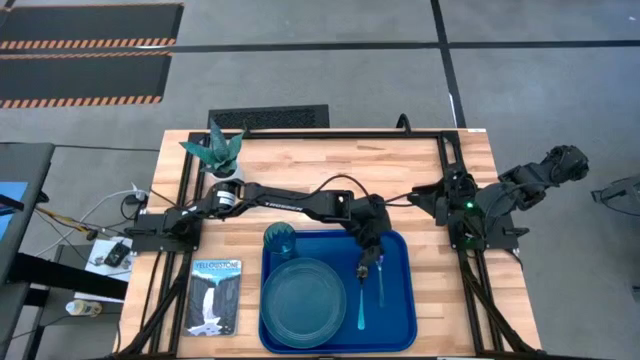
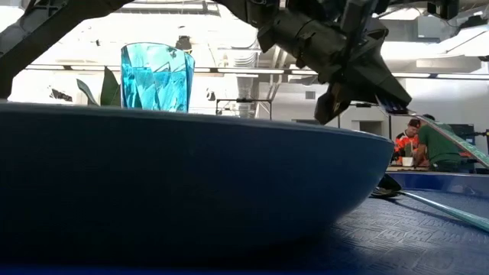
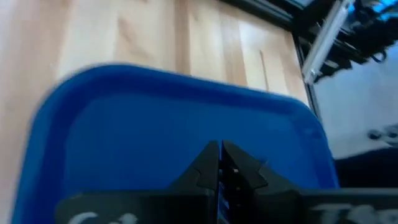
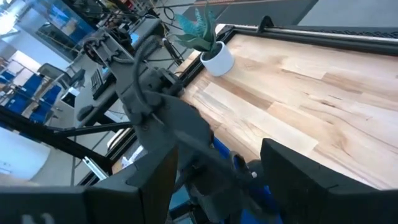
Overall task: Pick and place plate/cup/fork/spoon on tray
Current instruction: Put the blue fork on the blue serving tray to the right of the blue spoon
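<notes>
Fork [image 1: 380, 281] pinched in the left gripper [image 1: 374, 262] over the right side of the blue tray [image 1: 400, 325].

Left arm reaches from the table's left edge across to the tray; its fingers [image 3: 208, 163] are closed almost together on the fork's bright blue handle, which shows as a thin strip between them in the left wrist view, and the fork hangs at a slant above the tray floor just beside the spoon [image 1: 362, 295]. Plate [image 1: 303, 298] sits in the tray's left half, with the cup [image 1: 280, 240] upright at the tray's far left corner, close behind the plate. Right gripper [image 4: 214, 180] waits folded back over the table's right side, jaws spread wide and holding nothing. A waterfall booklet [image 1: 214, 294] lies left of the tray, and a potted plant [image 1: 221, 152] stands near the table's far left.
</notes>
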Robot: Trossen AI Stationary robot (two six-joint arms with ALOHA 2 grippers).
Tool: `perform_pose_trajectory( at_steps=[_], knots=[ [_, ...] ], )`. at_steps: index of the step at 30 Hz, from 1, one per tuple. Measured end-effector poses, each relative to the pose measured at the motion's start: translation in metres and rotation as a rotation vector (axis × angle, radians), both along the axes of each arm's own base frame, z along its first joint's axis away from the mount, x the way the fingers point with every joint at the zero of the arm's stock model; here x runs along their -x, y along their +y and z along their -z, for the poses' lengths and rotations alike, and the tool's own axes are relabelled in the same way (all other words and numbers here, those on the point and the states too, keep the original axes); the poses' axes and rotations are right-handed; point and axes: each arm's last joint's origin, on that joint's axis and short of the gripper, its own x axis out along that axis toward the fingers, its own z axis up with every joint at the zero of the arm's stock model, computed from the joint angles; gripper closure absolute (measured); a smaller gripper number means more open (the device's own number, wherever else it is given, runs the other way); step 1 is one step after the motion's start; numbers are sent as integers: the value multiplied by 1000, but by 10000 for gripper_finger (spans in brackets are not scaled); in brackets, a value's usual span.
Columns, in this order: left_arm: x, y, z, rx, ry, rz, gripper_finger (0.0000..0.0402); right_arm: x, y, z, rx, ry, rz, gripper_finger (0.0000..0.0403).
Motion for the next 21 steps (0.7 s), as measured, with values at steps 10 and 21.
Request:
perform_pose_trajectory(
  at_steps=[10, 21],
  knots=[
    [3, -9, 10, 4, 29, 14, 402, 0, 0, 0, -1, -4, 2, 149],
    [-3, -14, 30, 43, 54, 32, 401, 0, 0, 0, -1, -5, 2, 149]
  ],
)
